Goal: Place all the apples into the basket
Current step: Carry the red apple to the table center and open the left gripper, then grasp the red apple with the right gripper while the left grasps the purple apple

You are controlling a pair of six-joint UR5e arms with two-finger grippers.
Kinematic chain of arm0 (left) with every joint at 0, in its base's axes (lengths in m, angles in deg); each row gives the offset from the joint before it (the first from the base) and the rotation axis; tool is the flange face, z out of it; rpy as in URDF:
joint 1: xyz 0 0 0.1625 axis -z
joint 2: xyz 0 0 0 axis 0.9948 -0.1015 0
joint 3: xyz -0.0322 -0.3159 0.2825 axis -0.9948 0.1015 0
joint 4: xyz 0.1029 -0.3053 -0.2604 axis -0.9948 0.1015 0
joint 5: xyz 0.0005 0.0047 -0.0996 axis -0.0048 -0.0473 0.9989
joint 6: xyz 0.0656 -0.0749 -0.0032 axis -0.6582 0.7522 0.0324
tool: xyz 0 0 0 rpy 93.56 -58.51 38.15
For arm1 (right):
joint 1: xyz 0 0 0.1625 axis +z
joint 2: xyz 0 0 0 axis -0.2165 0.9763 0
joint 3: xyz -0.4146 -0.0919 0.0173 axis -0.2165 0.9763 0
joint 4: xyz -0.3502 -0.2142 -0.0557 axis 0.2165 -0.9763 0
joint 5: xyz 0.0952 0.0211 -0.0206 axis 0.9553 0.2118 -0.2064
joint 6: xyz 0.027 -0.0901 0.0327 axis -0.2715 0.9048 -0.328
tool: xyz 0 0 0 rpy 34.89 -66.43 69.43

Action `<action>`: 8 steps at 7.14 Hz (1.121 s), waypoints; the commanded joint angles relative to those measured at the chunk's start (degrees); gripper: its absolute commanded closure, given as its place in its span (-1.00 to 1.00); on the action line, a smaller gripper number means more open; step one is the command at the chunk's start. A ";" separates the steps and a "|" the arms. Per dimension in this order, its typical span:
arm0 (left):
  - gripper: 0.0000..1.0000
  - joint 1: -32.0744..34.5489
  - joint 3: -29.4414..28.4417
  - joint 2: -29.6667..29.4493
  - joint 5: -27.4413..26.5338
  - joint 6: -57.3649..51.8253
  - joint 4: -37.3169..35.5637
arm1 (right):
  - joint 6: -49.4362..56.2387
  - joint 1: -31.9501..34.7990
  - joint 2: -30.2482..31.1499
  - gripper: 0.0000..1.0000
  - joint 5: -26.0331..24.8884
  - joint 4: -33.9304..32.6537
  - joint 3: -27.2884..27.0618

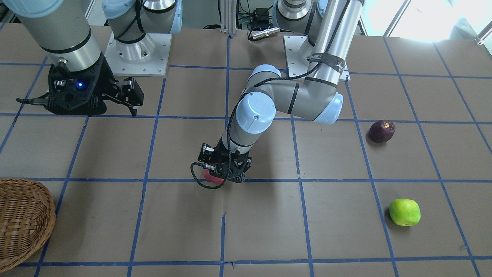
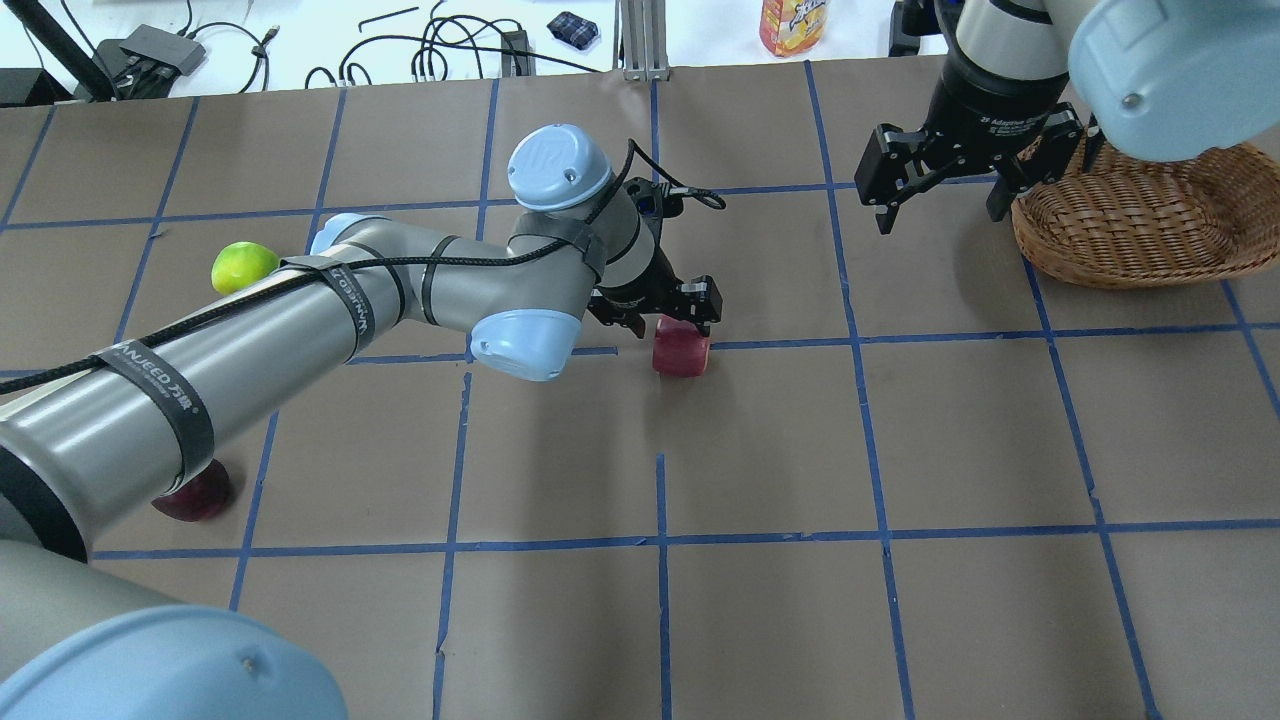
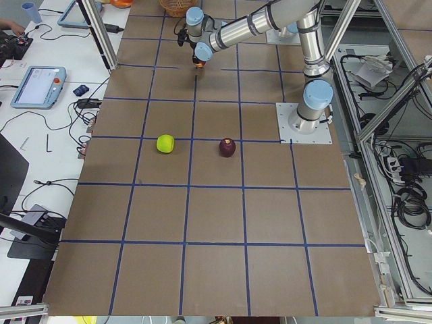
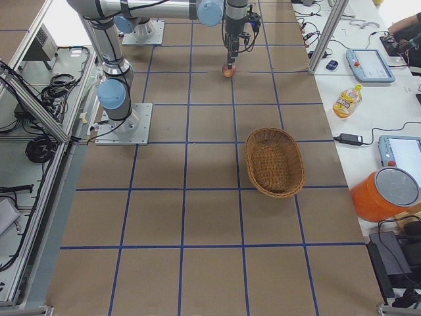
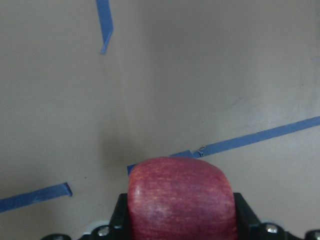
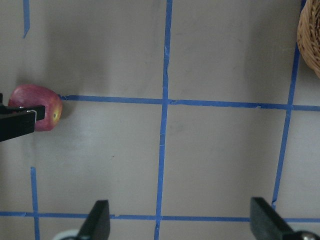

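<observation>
Basket holds nothing yet: left tool opens around the red apple; green apple, dark-red apple wait on counter; right tool apart.

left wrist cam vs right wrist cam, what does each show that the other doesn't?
Left wrist only: close-up of the left end effector opening around the red apple, fingers at both sides. Right wrist only: the basket rim at top right, and the right end effector open, holding nothing. Both: the red apple, the blue tape lines and the brown table.
</observation>
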 commanded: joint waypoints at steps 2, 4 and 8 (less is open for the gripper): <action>-1.00 -10.52 -0.41 8.13 -1.41 -6.81 14.10 | -0.11 0.17 -4.64 -1.00 0.07 -21.78 -13.89; -1.00 -23.35 1.95 13.15 -15.38 -17.04 25.46 | -8.46 3.91 -6.50 -1.00 1.03 -30.38 -18.69; -1.00 -44.10 7.14 18.71 -22.59 -37.04 27.00 | -31.99 21.33 -20.89 -1.00 -1.76 -39.11 -6.89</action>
